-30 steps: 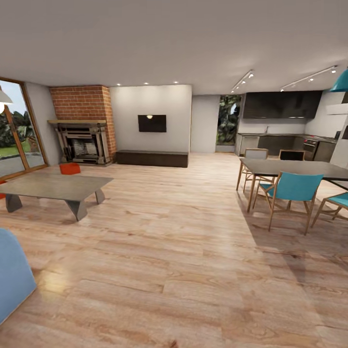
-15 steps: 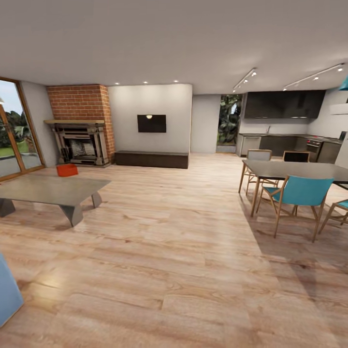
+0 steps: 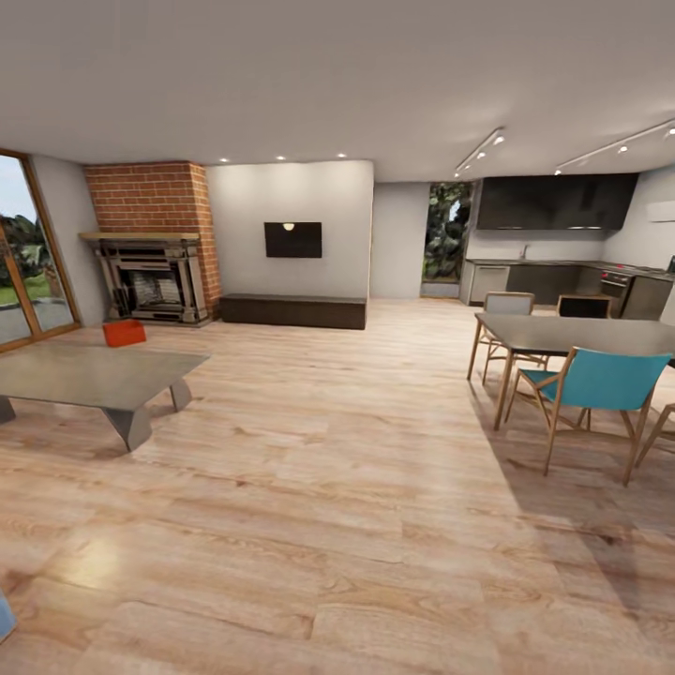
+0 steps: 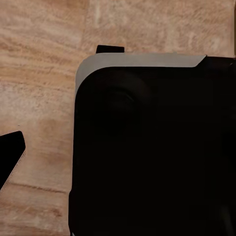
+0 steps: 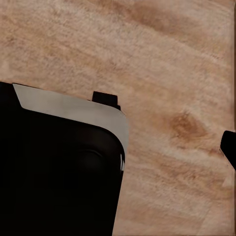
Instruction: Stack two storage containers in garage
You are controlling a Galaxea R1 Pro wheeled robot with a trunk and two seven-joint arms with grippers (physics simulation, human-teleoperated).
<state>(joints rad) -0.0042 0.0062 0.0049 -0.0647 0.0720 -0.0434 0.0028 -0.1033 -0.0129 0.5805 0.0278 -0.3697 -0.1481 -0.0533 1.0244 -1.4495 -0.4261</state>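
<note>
Since 1 second ago the whole head view has spread outward from its middle, so the camera has driven forward; the room's things have not moved. At far left, beyond the low table (image 3: 94,378) and before the fireplace (image 3: 150,277), 1 orange-red container (image 3: 124,332) sits on the wood floor (image 3: 337,487). Risk, I judge: driving straight could clip that table, or the chair (image 3: 600,384) at right. Whether either tool is spread or pressed together, I cannot tell.
</note>
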